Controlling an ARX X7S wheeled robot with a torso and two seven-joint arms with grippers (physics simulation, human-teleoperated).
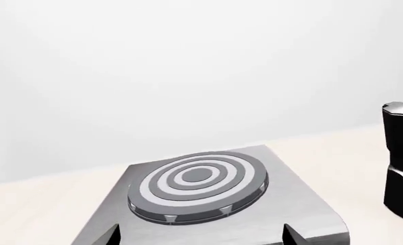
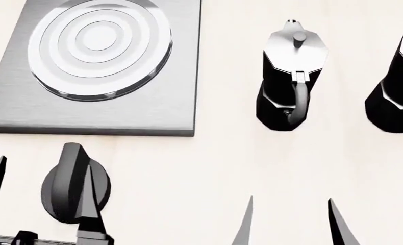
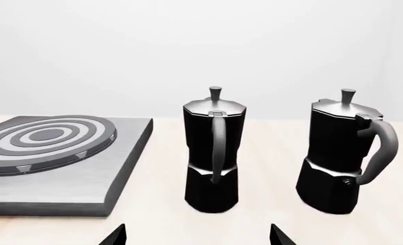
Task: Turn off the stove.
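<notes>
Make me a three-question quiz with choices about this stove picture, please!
1. Where is the knob?
A. On top of the burner
B. On the table, on the near side of the stove slab
C. Between the pots

2. How many moka pots are there?
A. One
B. Two
C. Four

3. What is on the burner?
A. Nothing
B. A pot
C. The right tool

Answers: 1 B, the head view shows the knob below the stove edge, at the left tool. 2 B, one moka pot stands beside the other moka pot. 3 A, its rings are bare.
</notes>
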